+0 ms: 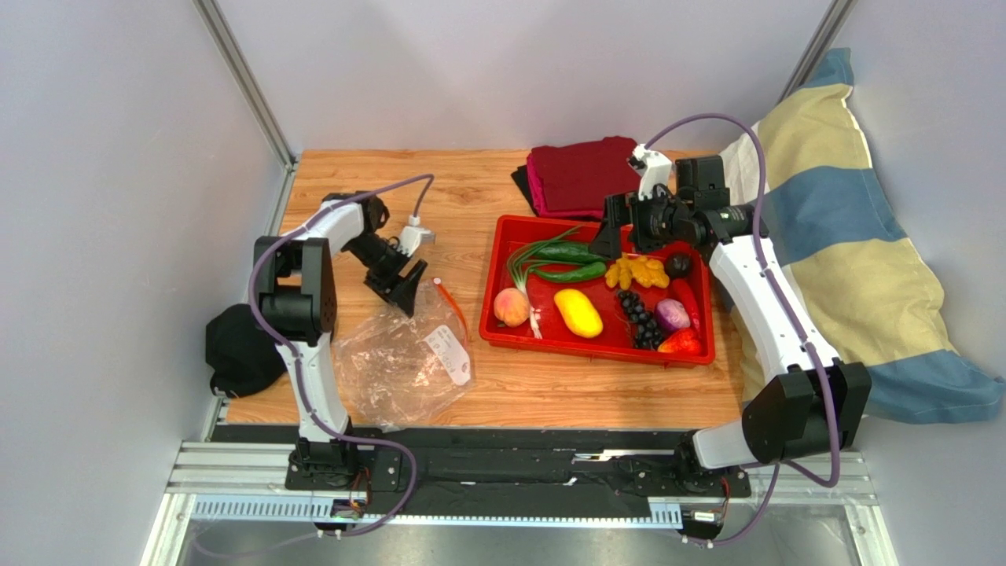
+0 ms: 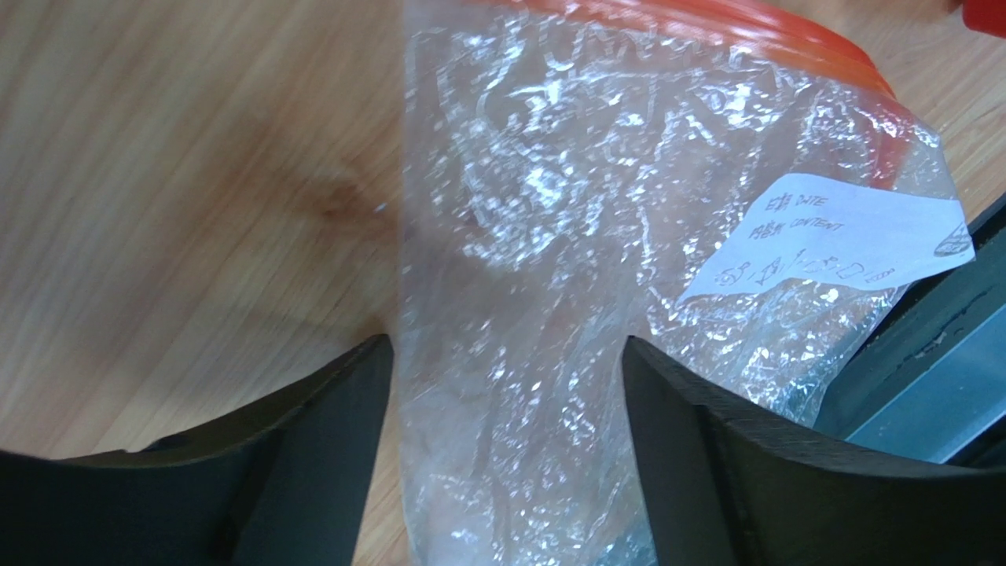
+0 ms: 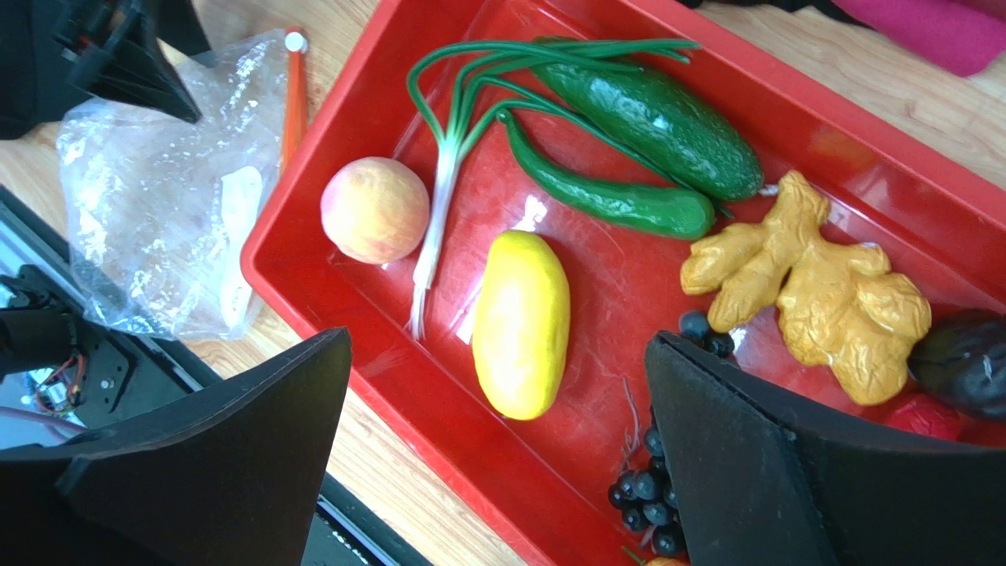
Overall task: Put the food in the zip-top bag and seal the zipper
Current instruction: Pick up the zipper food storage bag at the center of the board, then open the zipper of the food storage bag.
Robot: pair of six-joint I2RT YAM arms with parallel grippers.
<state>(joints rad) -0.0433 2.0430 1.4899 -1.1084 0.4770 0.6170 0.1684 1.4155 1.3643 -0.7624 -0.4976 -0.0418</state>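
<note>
The bag [image 1: 396, 372] is lying crumpled on the wooden table [image 1: 472, 201], over on the left and just beside the red tray [image 1: 555, 346]. Its zipper [image 2: 709, 26] runs along the edge that faces the tray, and the white label [image 2: 838, 236] is facing up. I honestly can't tell if the zipper is open or closed. The left gripper [image 2: 502, 348] hangs over the bag's far end with its fingers spread apart and crinkly plastic showing between them. Can't say whether they actually touch it.

All the food is sitting in the tray:
- The peach [image 3: 374, 209] is in the near left corner, with the yellow fruit [image 3: 521, 322] right next to it.
- The grapes [image 1: 639, 318], purple onion [image 1: 672, 314] and a red piece [image 1: 683, 342] are toward the right end.
- The knobbly yellow piece [image 3: 827, 283] is further back.
- Two cucumbers [image 3: 661, 112] and a spring onion [image 3: 437, 201] are in there too.

The right gripper [image 3: 498, 342] hovers above the tray. Its fingers are wide apart with nothing in them, and the yellow fruit lines up between them in the wrist view.
</note>
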